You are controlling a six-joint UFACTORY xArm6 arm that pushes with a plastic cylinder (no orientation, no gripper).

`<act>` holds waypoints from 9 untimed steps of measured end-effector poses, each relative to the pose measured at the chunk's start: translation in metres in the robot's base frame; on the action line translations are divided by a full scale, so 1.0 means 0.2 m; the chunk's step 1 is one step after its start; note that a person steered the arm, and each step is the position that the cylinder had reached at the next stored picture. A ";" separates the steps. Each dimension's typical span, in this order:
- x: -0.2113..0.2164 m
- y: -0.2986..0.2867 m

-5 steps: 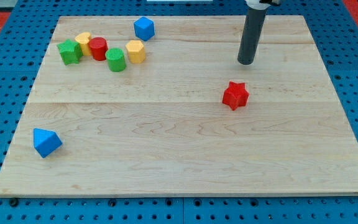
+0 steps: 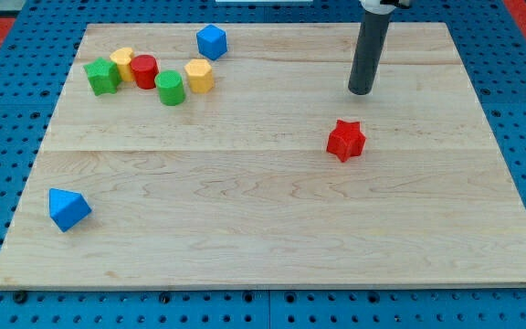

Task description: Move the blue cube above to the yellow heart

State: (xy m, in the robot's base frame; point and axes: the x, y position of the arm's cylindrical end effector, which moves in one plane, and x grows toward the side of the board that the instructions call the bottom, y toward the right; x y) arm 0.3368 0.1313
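- The blue cube (image 2: pixel 211 41) sits near the board's (image 2: pixel 272 238) far edge, just right of the cluster and apart from the yellow heart (image 2: pixel 122 63), judged to be the far-left yellow piece.
- Near to far from the blue cube: a yellow hexagon-like block (image 2: pixel 199 75), a green cylinder (image 2: pixel 170 88), a red cylinder (image 2: pixel 144 70), a green star (image 2: pixel 102 76).
- My tip (image 2: pixel 362 90) stands on the board, bare, touching nothing, well right of the blue cube, beyond the red star (image 2: pixel 345 140).
- Step in hand: the approach. Next I judge a swing round the cube's right side, then a leftward push.
- The heart's shape is half hidden by the red cylinder; the rod's top is cut off.
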 end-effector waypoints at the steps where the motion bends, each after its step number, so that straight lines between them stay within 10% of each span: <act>1: 0.00 0.00; 5: -0.15 -0.04; 9: -0.59 -1.30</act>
State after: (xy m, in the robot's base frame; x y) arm 0.2192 -0.1290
